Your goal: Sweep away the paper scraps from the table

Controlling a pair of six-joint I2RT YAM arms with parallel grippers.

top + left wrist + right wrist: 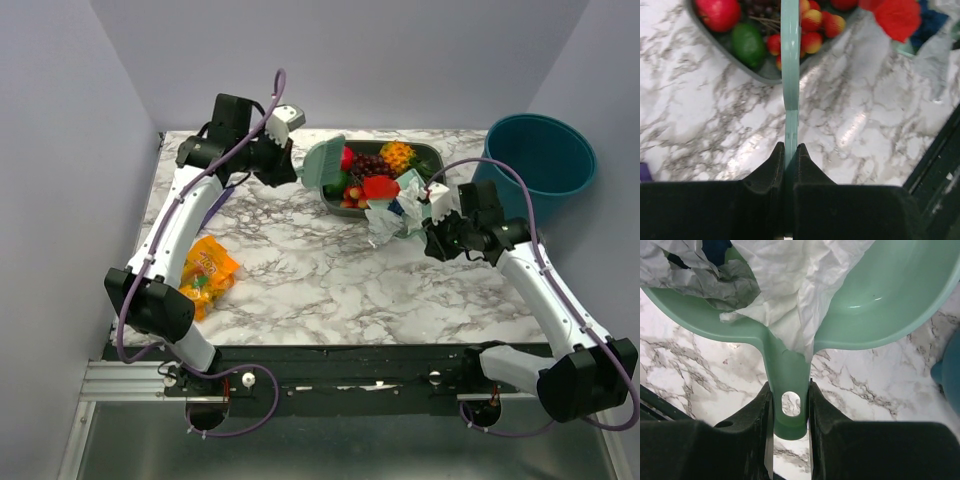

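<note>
Clenching dustpan handle (783,376), right end effector (788,392), paper scraps (790,285) (crumpled) piled just ahead

I see glossy, smooth mint plastic dustpan (890,295); crumpled matt paper scraps (795,285); shiny marble-pattern surface (715,125).

white-marble table (330,275), mint dustpan (880,300) and brush (790,60), red, white, maybe blue scraps (383,222)
</note>
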